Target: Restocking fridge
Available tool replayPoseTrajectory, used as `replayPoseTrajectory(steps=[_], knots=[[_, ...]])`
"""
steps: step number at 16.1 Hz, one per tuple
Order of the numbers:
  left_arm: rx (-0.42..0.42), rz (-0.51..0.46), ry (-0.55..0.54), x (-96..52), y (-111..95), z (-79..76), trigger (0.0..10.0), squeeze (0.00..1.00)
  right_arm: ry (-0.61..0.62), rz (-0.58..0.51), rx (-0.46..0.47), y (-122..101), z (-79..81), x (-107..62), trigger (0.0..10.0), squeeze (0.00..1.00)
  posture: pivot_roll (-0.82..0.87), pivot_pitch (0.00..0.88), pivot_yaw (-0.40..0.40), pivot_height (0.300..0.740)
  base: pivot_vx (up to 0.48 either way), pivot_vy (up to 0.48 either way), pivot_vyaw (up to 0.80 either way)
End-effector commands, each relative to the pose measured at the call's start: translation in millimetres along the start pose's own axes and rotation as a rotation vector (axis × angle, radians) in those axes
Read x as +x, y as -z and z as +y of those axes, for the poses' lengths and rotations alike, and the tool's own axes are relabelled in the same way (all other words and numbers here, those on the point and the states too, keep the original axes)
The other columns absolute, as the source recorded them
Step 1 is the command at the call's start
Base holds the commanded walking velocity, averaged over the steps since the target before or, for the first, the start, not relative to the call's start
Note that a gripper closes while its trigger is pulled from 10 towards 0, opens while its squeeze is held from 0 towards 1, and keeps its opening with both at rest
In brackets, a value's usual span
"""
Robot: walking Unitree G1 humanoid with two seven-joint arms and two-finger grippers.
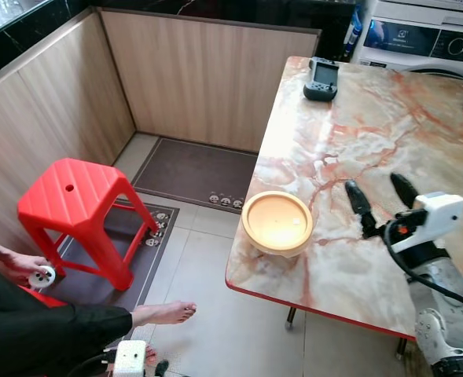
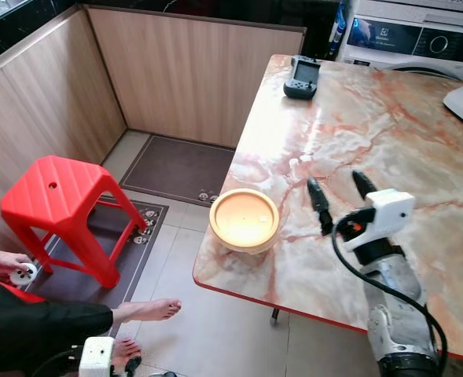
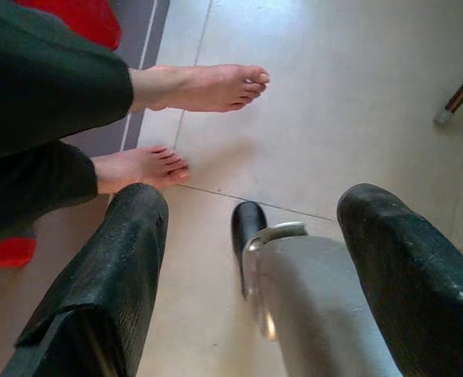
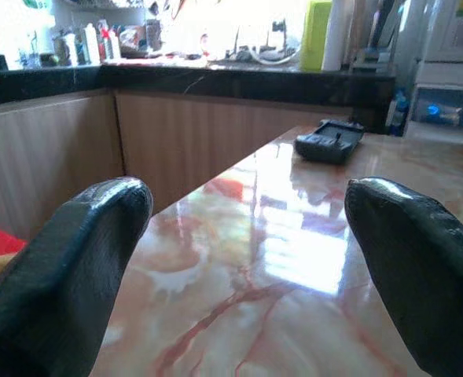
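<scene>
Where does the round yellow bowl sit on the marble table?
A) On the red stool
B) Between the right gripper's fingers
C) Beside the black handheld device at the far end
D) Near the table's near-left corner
D: the yellow bowl rests by the marble table's near-left corner, apart from the right gripper.

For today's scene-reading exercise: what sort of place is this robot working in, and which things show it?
Probably a home kitchen and dining corner: a marble-patterned table holding a lidded yellow bowl, a washing machine behind it, and a dark countertop crowded with bottles.
</scene>
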State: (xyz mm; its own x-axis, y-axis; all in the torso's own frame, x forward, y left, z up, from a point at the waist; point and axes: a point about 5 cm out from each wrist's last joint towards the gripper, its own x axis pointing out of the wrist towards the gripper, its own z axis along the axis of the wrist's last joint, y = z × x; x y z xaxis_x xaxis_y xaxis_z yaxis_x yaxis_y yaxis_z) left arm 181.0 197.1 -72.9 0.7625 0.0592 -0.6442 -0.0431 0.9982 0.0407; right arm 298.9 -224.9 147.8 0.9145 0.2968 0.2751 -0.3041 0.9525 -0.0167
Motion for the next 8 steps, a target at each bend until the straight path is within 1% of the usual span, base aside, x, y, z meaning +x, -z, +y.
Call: replayPoseTrajectory(steps=[1, 3, 8], knots=[[-0.01, 0.019, -0.007, -3.7, 7.7, 1.4, 10.0, 0.0, -0.021, 0.024, -0.008, 0.6, 4.7, -1.3, 10.0, 0.0, 0.11, 0.16, -0.038, 0.74, 0.0, 0.0, 0.0], [-0.011, 0.015, -0.007, -3.6, 7.1, 1.4, 10.0, 0.0, -0.028, 0.041, -0.003, 1.2, 7.2, -1.9, 10.0, 0.0, 0.11, 0.162, -0.04, 0.74, 0.0, 0.0, 0.0], [-0.017, 0.026, -0.008, -3.6, 8.5, 0.7, 10.0, 0.0, -0.016, 0.056, -0.006, 0.6, 5.2, -1.5, 10.0, 0.0, 0.11, 0.161, -0.043, 0.74, 0.0, 0.0, 0.0]])
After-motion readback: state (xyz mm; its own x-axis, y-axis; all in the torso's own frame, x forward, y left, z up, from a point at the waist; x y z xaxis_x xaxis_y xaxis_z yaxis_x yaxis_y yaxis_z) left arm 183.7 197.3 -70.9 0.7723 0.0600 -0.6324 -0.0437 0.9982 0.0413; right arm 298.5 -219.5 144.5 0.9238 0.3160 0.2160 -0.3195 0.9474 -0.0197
